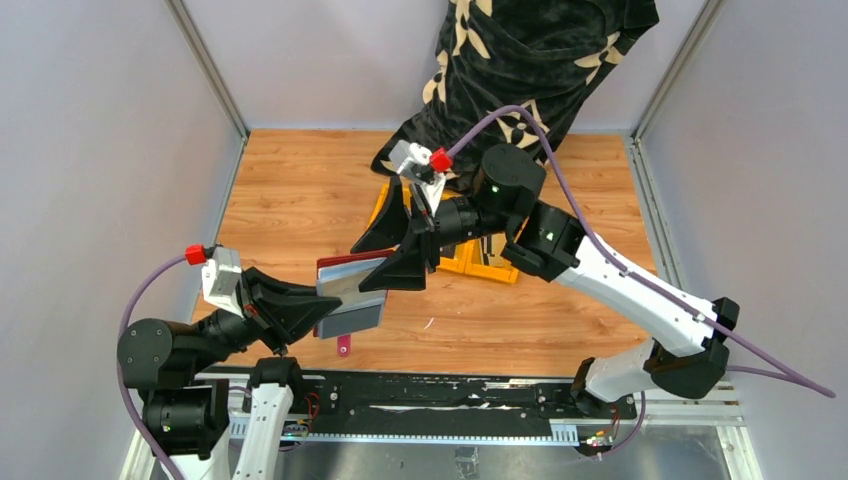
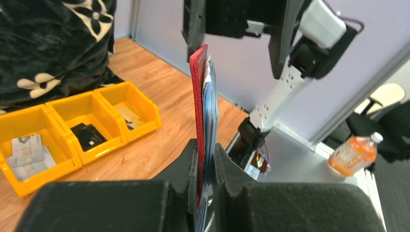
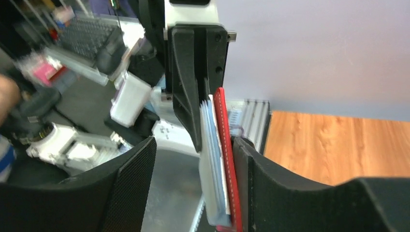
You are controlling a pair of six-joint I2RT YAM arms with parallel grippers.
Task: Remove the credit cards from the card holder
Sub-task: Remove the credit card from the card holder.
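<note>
Credit cards (image 2: 211, 106) sit packed in the card holder (image 2: 198, 92) — a stack of pale blue-grey edges pressed against its dark red cover. The holder hangs in the air above the near-left part of the wooden worktop (image 1: 300, 190), between the two arms, with its small red snap tab (image 1: 343, 346) dangling below.

The left pincer (image 2: 206, 147) is clenched on the holder's near end, both fingers pressed flat against cover and cards. The right pincer (image 3: 194, 141) reaches in from the far right and straddles the opposite end with its jaws parted. The red cover lies just beside one finger (image 3: 270, 183), while a wide gap separates the cards from the other — it grips nothing.

To the right on the worktop stands a yellow bin (image 2: 101, 151) of three compartments. Loose cards (image 2: 26, 152) lie in one end compartment and a dark object (image 2: 88, 135) in the middle one. A black floral cloth (image 1: 530, 60) is heaped at the far edge.
</note>
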